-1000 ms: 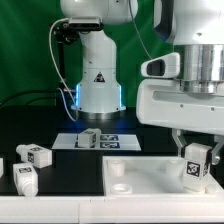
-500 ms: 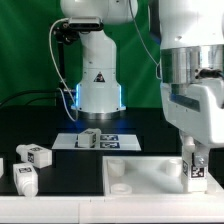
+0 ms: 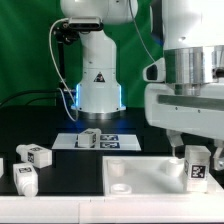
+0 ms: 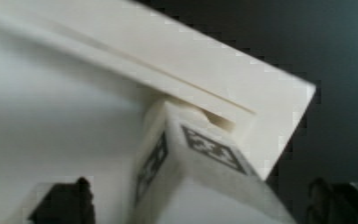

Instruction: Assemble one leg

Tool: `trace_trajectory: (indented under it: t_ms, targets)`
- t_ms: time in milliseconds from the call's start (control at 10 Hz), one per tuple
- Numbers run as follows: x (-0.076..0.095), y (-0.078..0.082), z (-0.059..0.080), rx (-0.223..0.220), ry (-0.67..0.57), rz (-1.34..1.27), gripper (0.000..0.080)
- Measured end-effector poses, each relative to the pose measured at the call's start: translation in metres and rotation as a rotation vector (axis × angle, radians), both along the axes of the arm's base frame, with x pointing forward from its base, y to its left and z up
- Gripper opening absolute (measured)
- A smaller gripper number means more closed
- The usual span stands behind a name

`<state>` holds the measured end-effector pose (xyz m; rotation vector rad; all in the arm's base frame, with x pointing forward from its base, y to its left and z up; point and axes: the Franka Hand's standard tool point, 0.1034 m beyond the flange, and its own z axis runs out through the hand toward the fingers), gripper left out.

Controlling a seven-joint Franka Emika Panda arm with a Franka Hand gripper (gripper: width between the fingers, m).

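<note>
A leg [image 3: 197, 166], a small white block with square tags, stands upright at a corner of the large flat white slab [image 3: 140, 176], at the exterior view's right. My gripper [image 3: 194, 156] hangs straight over it with a finger on either side. In the wrist view the leg [image 4: 202, 165] rises between my dark fingertips [image 4: 66, 203], with a gap on each side, so the gripper [image 4: 194, 206] is open. The leg's foot sits in the slab's corner socket [image 4: 220, 115]. Two more legs [image 3: 34, 154] [image 3: 25, 179] lie at the exterior view's left.
The marker board [image 3: 112, 141] lies in front of the arm's base [image 3: 98, 95], with a small tagged block [image 3: 88, 138] at it. Another white piece shows partly at the left edge [image 3: 2, 166]. The tabletop is black, with a green backdrop behind.
My wrist has turned about its vertical axis: broad side on a second ago, narrow side half a second ago, broad side again now. The leg stays at the slab's corner.
</note>
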<state>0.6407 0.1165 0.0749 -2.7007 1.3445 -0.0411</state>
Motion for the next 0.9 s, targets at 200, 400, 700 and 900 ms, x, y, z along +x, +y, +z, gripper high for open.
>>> trace_trajectory:
  t_ms: [200, 400, 700, 900]
  targets:
    - [0.0005, 0.0005, 0.0004, -0.011, -0.019, 0.105, 0.0647]
    - [0.0006, -0.0020, 0.0000, -0.036, -0.029, 0.249, 0.0648]
    - [0.0022, -0.0045, -0.0018, -0.105, -0.032, 0.594, 0.0648]
    - [0.0020, -0.0049, -0.0021, -0.103, -0.029, 0.564, 0.0397]
